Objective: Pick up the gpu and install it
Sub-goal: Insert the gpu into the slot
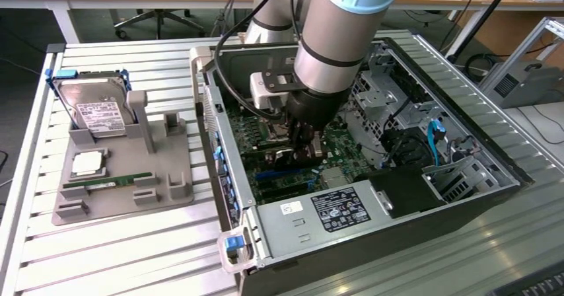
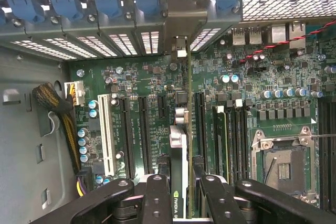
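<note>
The jaws are clamped on the gpu (image 2: 178, 148), which stands on edge inside the open computer case (image 1: 440, 211) (bracket end toward the rear slot covers (image 2: 100, 43)), over the motherboard's (image 2: 131, 77) long black expansion slots (image 2: 140, 129).

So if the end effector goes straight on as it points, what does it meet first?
The end effector grips the gpu, so the card leads and would likely meet the motherboard first; how much gap is left is unclear.
</note>
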Tool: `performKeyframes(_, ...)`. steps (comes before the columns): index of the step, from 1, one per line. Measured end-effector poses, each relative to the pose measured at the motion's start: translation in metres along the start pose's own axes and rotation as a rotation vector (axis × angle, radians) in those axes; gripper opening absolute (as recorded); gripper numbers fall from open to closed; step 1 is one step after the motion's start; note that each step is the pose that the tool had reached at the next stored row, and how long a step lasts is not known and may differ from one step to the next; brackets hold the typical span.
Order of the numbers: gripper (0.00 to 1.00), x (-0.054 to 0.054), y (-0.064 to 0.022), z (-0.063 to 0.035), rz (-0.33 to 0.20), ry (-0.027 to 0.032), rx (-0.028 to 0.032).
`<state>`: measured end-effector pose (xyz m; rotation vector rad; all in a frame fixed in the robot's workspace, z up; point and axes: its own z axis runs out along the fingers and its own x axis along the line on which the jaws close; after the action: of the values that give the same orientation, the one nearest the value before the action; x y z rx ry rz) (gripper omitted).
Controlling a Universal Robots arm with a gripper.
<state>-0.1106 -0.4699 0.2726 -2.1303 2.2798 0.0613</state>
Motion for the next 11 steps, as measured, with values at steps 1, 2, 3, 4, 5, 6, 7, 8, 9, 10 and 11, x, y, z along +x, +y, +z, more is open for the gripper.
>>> performKeyframes(1, 0.27, 0.0, 0.0, 0.0, 0.0, 0.0, 0.0)
performKeyframes(2, 0.27, 0.0, 0.0, 0.0, 0.0, 0.0, 0.0)
performKeyframes(3, 0.27, 0.0, 0.0, 0.0, 0.0, 0.0, 0.0)
performKeyframes(4, 0.27, 0.0, -0.0001, 0.0, 0.0, -0.0001, 0.0)
performKeyframes(5, 0.27, 0.0, -0.0002, 0.0, 0.0, -0.0001, 0.0)
performKeyframes(6, 0.27, 0.0, -0.0004, 0.0, 0.0, 0.0, -0.0004)
performKeyframes(7, 0.27, 0.0, -0.0004, 0.0, 0.0, 0.0, -0.0008)
performKeyframes(8, 0.27, 0.0, -0.0004, 0.0, 0.0, 0.0001, -0.0021)
performKeyframes(9, 0.27, 0.0, -0.0004, 0.0, 0.0, 0.0002, -0.0031)
performKeyframes(10, 0.27, 0.0, -0.0004, 0.0, 0.0, 0.0002, -0.0041)
performKeyframes(11, 0.27, 0.0, -0.0004, 0.0, 0.0, 0.0003, -0.0043)
